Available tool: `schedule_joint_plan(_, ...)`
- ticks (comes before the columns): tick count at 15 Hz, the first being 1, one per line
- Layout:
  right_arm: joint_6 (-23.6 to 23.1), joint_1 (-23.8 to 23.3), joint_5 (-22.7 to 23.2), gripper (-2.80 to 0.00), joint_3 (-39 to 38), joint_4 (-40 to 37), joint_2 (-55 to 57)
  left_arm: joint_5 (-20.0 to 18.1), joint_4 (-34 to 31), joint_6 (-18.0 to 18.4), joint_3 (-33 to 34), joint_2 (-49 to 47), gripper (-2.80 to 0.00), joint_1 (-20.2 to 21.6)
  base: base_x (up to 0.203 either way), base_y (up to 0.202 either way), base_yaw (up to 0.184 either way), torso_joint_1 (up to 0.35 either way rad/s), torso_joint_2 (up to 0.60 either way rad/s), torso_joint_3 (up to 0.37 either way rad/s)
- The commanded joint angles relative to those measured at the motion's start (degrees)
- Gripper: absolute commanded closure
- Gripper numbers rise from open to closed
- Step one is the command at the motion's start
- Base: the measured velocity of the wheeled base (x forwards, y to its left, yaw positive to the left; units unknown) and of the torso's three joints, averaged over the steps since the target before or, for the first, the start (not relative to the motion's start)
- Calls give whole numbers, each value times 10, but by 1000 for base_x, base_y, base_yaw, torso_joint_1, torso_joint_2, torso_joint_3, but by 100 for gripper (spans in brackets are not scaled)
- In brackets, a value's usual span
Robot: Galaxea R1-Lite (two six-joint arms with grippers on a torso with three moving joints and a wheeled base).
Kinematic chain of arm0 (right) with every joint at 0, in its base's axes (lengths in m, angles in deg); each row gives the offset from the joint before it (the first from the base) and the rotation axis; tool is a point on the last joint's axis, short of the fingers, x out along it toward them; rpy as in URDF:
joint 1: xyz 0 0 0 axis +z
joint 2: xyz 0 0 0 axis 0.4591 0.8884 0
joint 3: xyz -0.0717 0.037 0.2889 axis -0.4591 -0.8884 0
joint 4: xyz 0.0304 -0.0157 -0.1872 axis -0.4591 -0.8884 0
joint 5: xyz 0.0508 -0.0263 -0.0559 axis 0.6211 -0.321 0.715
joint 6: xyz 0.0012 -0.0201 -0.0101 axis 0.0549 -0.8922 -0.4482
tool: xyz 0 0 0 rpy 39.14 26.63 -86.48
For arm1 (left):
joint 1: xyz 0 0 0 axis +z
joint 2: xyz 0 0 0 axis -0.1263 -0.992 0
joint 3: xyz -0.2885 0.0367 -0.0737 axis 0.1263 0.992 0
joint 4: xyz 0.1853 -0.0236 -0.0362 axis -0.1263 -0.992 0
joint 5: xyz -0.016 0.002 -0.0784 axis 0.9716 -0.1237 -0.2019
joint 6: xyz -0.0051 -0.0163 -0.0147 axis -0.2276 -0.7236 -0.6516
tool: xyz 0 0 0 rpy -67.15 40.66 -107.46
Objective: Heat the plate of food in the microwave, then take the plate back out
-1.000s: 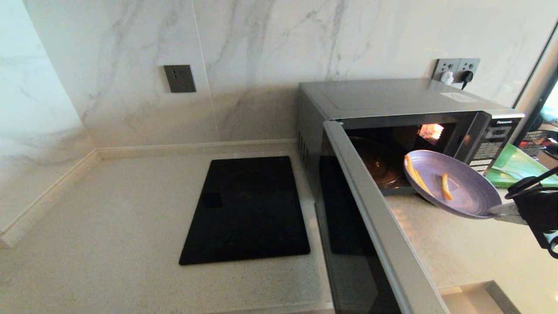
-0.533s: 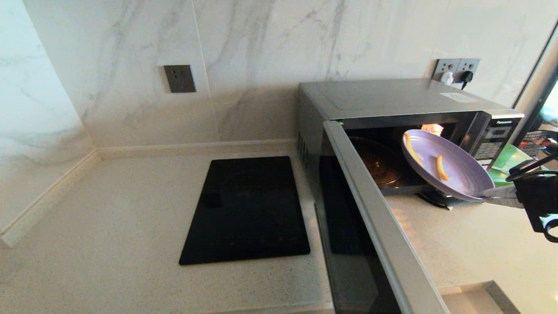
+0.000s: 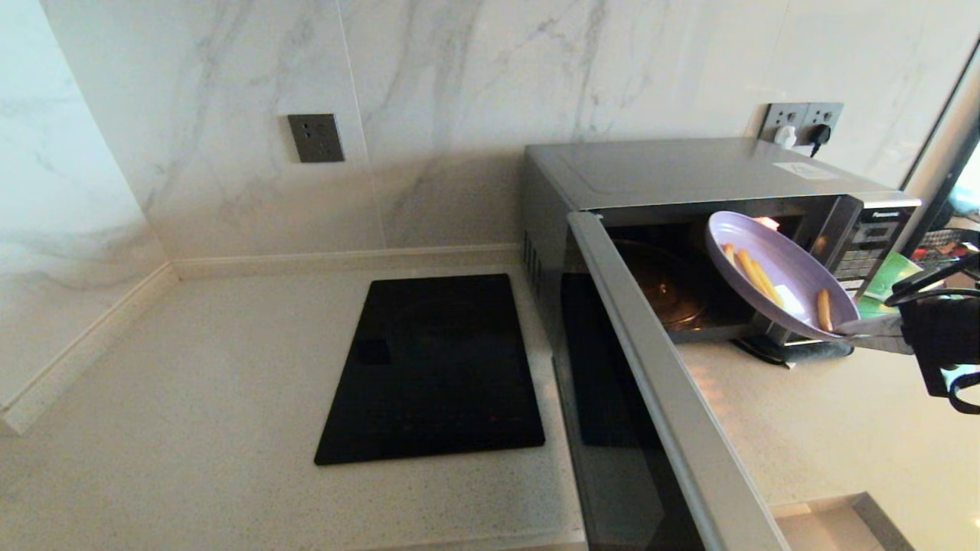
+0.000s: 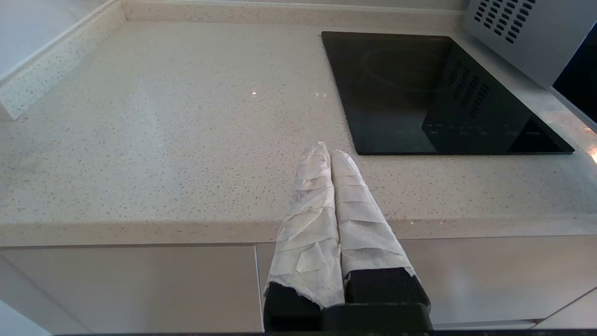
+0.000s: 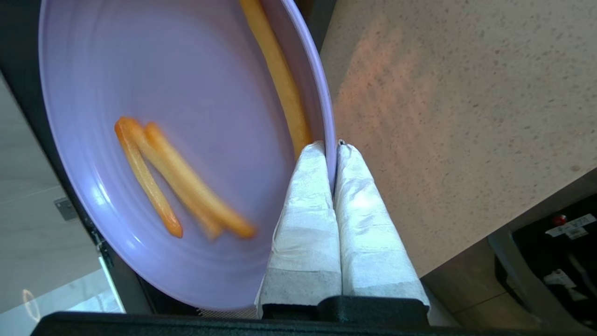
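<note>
The lavender plate of food (image 3: 788, 264) hangs tilted in the air right in front of the microwave's (image 3: 689, 172) open cavity. My right gripper (image 3: 850, 330) is shut on the plate's near rim. The wrist view shows the plate (image 5: 186, 93) with orange sticks (image 5: 186, 182) sliding inside, and my right gripper (image 5: 332, 149) pinching the rim edge. The microwave door (image 3: 658, 398) is swung wide open toward me. My left gripper (image 4: 326, 153) is shut and empty, parked above counter height in front of the counter edge.
A flat black cooktop (image 3: 436, 367) lies on the speckled counter left of the microwave. A green board (image 3: 892, 279) sits right of the microwave. Wall sockets (image 3: 800, 122) with plugs are behind it. The marble wall closes off the back.
The right gripper has lifted the plate up and toward the microwave opening, tilting it more steeply. The orange sticks have slid across the plate toward the gripped rim.
</note>
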Motion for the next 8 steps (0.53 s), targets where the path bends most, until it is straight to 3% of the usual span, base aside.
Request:
schedule_joint_plan(1, -1, -1, -6, 0, -7, -1, 8, 0, 0, 0, 0, -1, 0, 0, 0, 0, 0, 0, 0, 0)
schedule_joint_plan(8, -70, -17, -127, 0, -43, 0, 30, 0, 0, 0, 0, -1, 0, 0, 0, 0, 0, 0, 0, 0)
